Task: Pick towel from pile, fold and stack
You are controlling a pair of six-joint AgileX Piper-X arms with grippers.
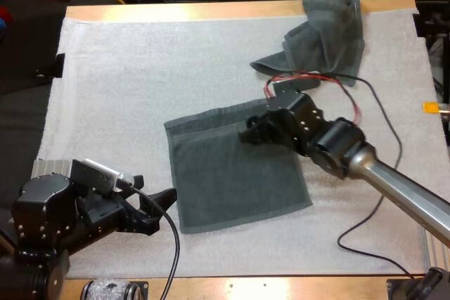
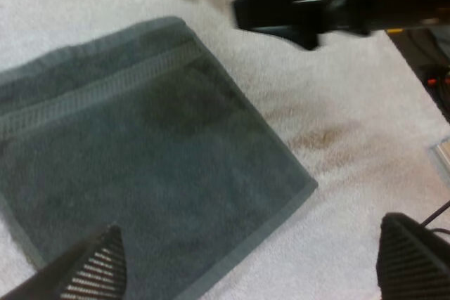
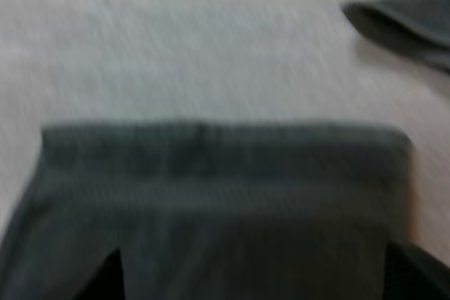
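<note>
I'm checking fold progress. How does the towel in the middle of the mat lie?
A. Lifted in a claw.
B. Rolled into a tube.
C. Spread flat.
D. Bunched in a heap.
C: the towel lies flat on the mat with its straight edges and corners showing, and the left claw and right claw are both open, holding nothing.

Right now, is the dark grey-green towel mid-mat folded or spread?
Spread: the dark grey-green towel lies flat on the white mat, hems visible along its edges.

Flat towel [image 1: 235, 170] lies spread on the mat [image 1: 105, 68], crumpled towel [image 1: 327, 29] at far edge.
</note>
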